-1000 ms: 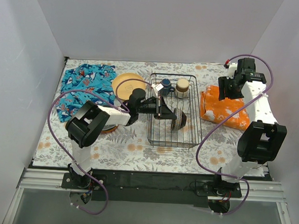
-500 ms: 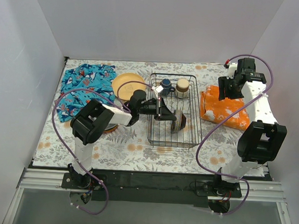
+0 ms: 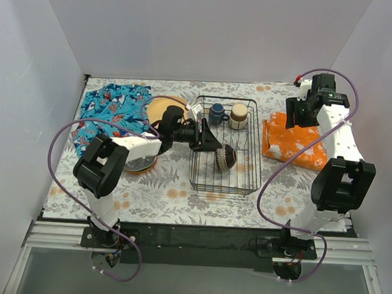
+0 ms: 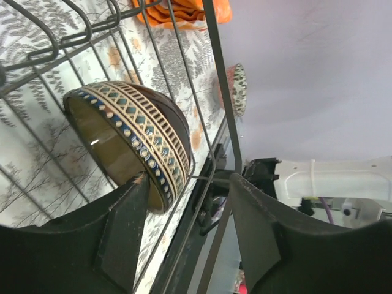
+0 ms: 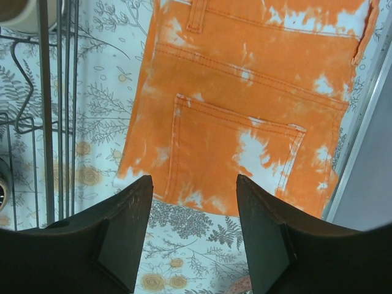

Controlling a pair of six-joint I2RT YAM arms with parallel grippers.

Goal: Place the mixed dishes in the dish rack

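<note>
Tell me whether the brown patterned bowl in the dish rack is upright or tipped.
Tipped on its side: the bowl lies inside the dish rack with its opening facing sideways, not up, as the left wrist view shows.

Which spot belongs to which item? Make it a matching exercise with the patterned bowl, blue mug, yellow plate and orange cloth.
1. patterned bowl
2. blue mug
3. yellow plate
4. orange cloth

A. outside the dish rack, on its left
B. outside the rack, on its right
C. inside the rack, far end
D. inside the rack, mid-way, tipped on its side

Pairs: 1-D, 2-C, 3-A, 4-B
</note>
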